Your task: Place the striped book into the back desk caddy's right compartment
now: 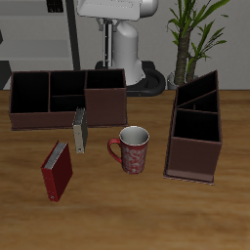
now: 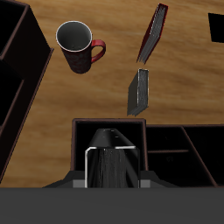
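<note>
Striped book (image 1: 79, 130) is held upright above the back desk caddy (image 1: 59, 116); gripper closed on it

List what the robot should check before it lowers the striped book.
1. Striped book upright and uncovered: ok.
2. Mug and red book apart from it: ok.
3. Right compartment of the back desk caddy empty: ok.
4. Gripper closed on the book: ok.
5. Gripper above the right compartment: ok, it holds the book over the caddy.
</note>
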